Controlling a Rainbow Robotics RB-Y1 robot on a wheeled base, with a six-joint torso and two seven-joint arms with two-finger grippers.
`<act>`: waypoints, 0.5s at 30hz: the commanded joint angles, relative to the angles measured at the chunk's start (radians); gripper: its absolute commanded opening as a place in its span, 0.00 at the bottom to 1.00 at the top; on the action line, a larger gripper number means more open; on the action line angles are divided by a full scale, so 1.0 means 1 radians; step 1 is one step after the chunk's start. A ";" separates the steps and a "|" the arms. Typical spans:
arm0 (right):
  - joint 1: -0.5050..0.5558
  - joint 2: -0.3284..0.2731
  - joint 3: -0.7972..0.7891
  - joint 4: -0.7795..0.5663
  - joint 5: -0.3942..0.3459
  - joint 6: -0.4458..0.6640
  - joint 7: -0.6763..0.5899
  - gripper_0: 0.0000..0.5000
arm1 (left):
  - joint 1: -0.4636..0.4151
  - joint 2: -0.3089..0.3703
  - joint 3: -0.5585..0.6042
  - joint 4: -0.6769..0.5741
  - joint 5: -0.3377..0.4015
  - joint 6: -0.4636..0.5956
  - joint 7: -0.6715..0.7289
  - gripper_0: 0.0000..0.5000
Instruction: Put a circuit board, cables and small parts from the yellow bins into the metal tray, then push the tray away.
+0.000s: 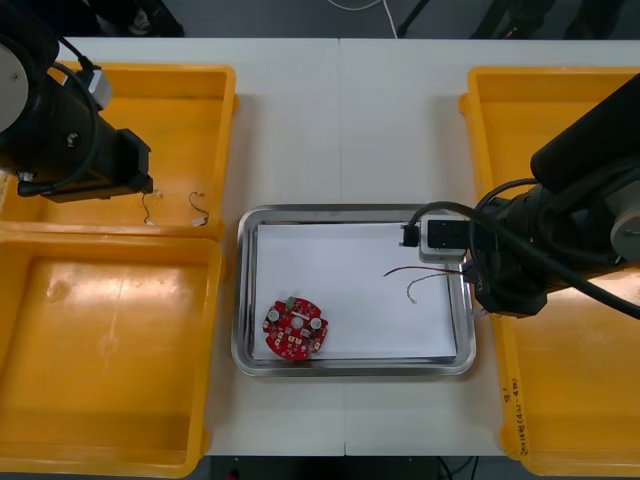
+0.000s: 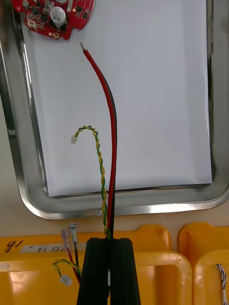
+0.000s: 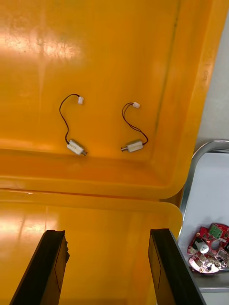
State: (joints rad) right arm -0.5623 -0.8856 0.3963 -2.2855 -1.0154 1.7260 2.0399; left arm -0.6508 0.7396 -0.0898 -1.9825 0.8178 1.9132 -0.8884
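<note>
Right claw (image 2: 109,242) clenched on the red and yellow cables (image 2: 113,133) at the metal tray's (image 2: 33,195) right rim. One cable is straight and one twisted, and both trail onto the white inside toward the circuit board (image 2: 53,15). Left claw (image 3: 107,233) released, held over the left yellow bins (image 3: 119,57), near two small metal parts (image 3: 76,147).

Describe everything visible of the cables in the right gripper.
The cables are two strands: a red-and-black lead ending in a bare metal tip, and a shorter twisted yellow-green pair ending in a white connector. The right gripper pinches their near ends between shut fingers. They reach over the white inside of the metal tray, the red tip pointing towards the circuit board, short of it.
</note>
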 commanded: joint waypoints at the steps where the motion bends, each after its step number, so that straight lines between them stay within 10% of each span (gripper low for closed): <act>1: -0.036 0.054 0.081 -0.003 0.078 -0.008 0.028 0.00 | 0.008 0.041 0.062 0.062 -0.005 0.007 -0.185 1.00; 15: -0.034 0.155 0.233 0.057 0.250 -0.009 0.042 0.00 | -0.015 0.038 0.055 0.240 -0.045 -0.085 -0.336 1.00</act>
State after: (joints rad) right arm -0.5655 -0.7499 0.5693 -2.2242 -0.8120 1.7259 2.0433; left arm -0.6508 0.7423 -0.0537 -1.7666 0.7854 1.8687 -1.1641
